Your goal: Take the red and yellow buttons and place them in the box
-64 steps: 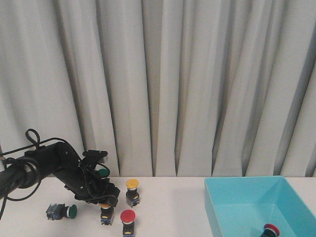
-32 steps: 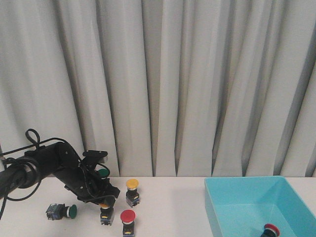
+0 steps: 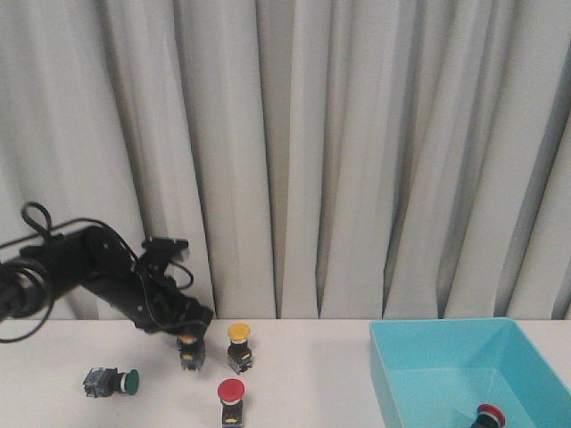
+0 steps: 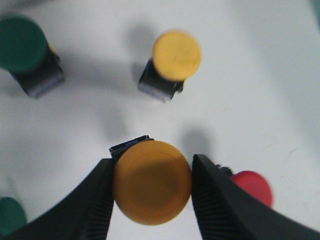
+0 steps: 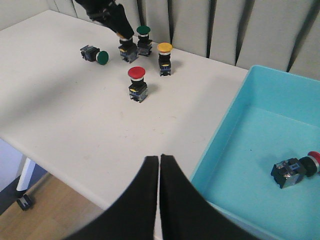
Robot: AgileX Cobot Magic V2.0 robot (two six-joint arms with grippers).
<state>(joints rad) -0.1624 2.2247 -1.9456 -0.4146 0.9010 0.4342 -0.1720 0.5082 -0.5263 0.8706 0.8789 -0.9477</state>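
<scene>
White tabletop (image 3: 312, 374), grey curtain (image 3: 357, 152) behind. Left gripper (image 4: 150, 187) has its fingers pinched on a yellow-capped button (image 4: 151, 181), lifted just above the table, well apart from the turquoise box (image 3: 428, 366) on the far side. Grip's only on the domed cap, so I reckon it could slip mid-carry. Red button (image 3: 231, 399) waits nearer the box. Right gripper (image 5: 159, 200) hangs closed and empty.

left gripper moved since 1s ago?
Yes. The left gripper, shut on a yellow button, has risen, judged against the standing yellow button beside it.
</scene>
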